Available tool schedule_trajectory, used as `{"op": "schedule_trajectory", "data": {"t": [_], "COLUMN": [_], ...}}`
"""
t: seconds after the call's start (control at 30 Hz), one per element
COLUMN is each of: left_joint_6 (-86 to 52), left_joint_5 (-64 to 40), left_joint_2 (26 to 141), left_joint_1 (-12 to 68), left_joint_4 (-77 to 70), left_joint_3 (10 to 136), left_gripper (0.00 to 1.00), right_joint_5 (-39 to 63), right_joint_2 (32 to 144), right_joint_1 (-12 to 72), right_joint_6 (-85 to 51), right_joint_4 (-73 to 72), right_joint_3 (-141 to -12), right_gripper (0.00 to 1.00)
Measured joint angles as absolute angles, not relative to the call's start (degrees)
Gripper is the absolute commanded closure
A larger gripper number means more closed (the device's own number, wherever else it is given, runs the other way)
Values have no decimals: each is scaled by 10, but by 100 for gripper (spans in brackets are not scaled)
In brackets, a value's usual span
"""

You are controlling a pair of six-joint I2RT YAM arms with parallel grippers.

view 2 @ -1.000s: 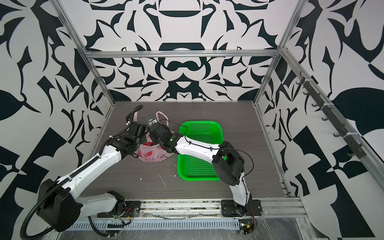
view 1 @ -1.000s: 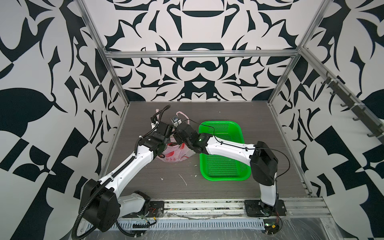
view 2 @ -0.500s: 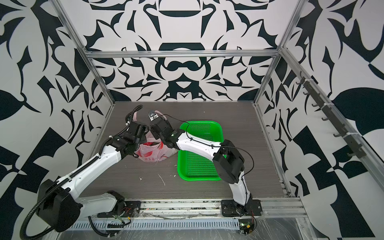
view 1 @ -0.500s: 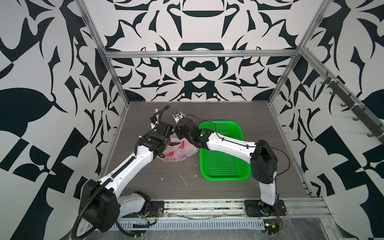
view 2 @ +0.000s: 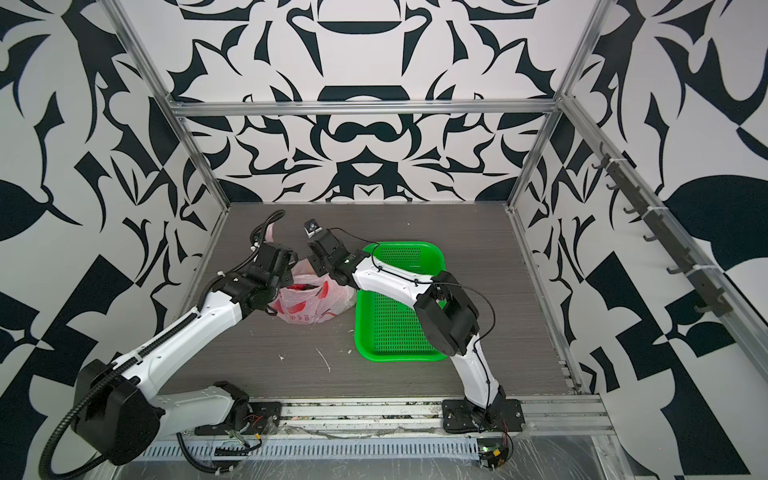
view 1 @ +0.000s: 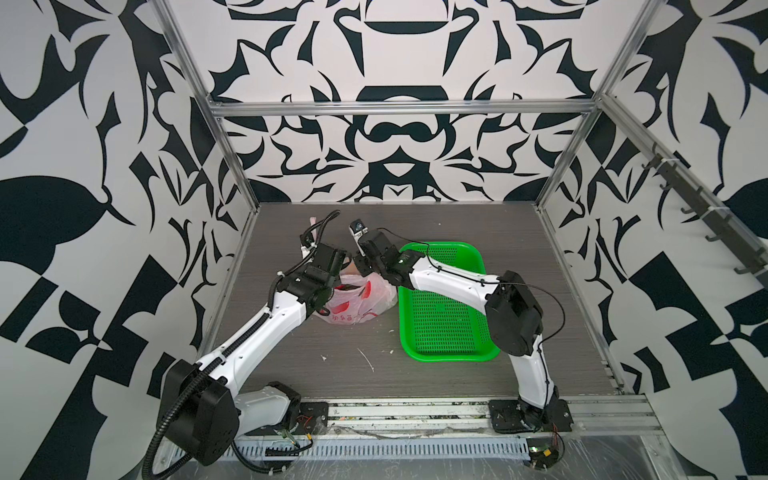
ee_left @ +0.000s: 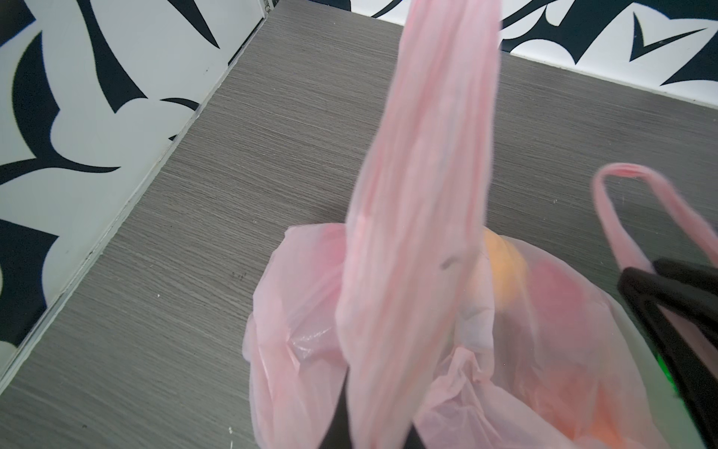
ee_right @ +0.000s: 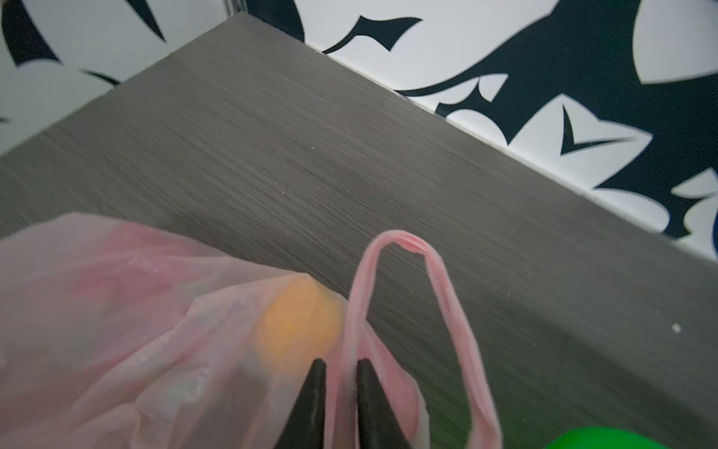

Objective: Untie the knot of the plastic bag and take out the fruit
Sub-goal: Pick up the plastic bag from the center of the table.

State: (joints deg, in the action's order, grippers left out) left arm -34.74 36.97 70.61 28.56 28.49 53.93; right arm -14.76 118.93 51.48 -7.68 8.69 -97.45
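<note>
The pink plastic bag [view 1: 359, 301] [view 2: 316, 305] sits on the table between both arms. My left gripper [ee_left: 375, 427] is shut on one handle loop [ee_left: 423, 175], which stretches up in a wide band. The right gripper [ee_right: 342, 363] is shut on the base of the other handle loop [ee_right: 447, 295], with the thin plastic pinched between its black fingers [ee_left: 668, 287]. The two loops stand apart and the knot is not in view. Of the fruit, an orange ball [ee_right: 299, 326] [ee_left: 505, 268] shows through the bag wall, with blurred red shapes beside it.
A green perforated basket [view 1: 444, 316] [view 2: 399, 316] lies right of the bag, under the right arm, with nothing in it. Small white scraps [view 1: 368, 359] lie on the grey table in front. Patterned walls close in the left, back and right.
The right gripper's jaws have closed on the second handle loop after shifting a little toward the back wall. The left gripper keeps its hold.
</note>
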Motion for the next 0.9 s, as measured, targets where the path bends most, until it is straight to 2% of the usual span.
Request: {"op": "schedule_trajectory", "data": {"t": [0.07, 0.33, 0.7, 0.9], "left_joint_6": [-347, -335, -312, -297], "left_joint_5": [366, 305, 168, 98], "left_joint_2": [711, 767, 829, 863], "left_joint_1": [282, 224, 121, 86], "left_joint_4": [285, 286, 298, 321], "left_joint_3": [541, 598, 736, 799], "left_gripper": [100, 100, 100, 87], "right_joint_5": [-133, -59, 21, 49], "right_joint_2": [1185, 1158, 1199, 1242], "right_joint_1": [515, 507, 461, 437], "right_joint_6": [-79, -76, -76, -80], "right_joint_4": [88, 103, 140, 164], "right_joint_3": [-974, -1006, -1189, -1253], "right_gripper": [100, 100, 100, 100]}}
